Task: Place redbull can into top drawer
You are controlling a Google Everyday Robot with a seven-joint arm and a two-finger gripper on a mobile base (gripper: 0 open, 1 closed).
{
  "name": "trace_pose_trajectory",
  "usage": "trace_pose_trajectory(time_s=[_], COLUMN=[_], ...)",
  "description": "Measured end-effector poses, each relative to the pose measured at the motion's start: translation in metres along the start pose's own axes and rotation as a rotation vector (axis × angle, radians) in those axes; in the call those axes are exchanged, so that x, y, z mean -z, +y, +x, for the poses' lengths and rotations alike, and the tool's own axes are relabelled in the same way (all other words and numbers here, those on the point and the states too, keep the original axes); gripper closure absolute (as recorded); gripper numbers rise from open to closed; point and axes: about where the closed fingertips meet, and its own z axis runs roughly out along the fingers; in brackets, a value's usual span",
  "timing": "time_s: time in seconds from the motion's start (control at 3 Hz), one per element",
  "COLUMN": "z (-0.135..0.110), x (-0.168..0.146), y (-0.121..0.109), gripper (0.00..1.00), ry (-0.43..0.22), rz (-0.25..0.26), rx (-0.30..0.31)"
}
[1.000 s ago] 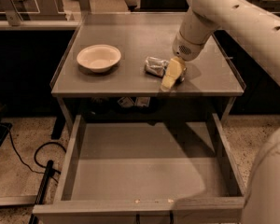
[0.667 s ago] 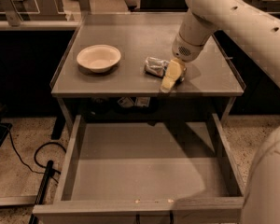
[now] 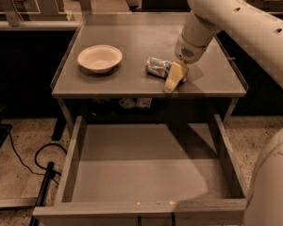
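The gripper (image 3: 174, 77) is down at the table (image 3: 132, 32), its pale yellow tip angled toward the front edge and sitting at the right end of the redbull can (image 3: 156, 68). It looks to be touching the can or just beside it; whether it is clasped on the can or released cannot be told from this view. The can lies on its side on the right half of the table, near the front edge, its crinkled silver skin catching the light. The cream-coloured arm (image 3: 236, 18) rises from the gripper up and to the right, out of view.

On the left half of the table, well apart from the can, stands a round cream bowl (image 3: 99, 58).

Below the table the top drawer (image 3: 141, 178) is pulled fully out toward the camera, its flat grey bottom bare. A dark cable (image 3: 21, 160) trails over the speckled floor (image 3: 23, 135) to the left of the drawer.
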Motion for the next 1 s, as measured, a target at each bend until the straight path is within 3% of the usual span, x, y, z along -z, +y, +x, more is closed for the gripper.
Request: trace_pose_trajectory(time_s=[1.0], z=[0.0], x=[0.0001], y=[0.0001], gripper=[0.89], ry=[0.0], rz=[0.0], rx=[0.0])
